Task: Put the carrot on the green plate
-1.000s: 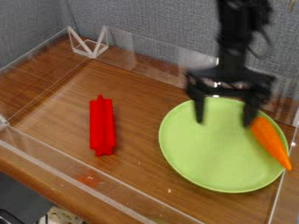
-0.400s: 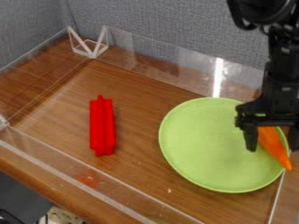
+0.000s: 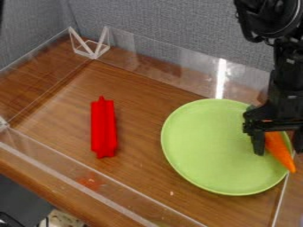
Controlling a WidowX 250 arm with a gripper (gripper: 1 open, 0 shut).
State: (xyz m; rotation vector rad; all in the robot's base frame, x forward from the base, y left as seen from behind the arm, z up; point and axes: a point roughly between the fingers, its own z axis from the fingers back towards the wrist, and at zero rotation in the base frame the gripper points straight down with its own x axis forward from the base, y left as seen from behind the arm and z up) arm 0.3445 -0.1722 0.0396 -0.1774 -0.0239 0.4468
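From here, the carrot (image 3: 279, 149) lies across the right rim of the green plate (image 3: 218, 146); above that same rim, the gripper (image 3: 277, 144) straddles it, jaws closed, gripping the carrot.

No text, label, brand, number or sign can be read on anything in view.

Carrot (image 3: 278, 149) overlapping green plate's (image 3: 213, 146) edge

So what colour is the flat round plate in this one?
The large round plastic-looking plate is a plain lime green; it shows best in the current camera view.
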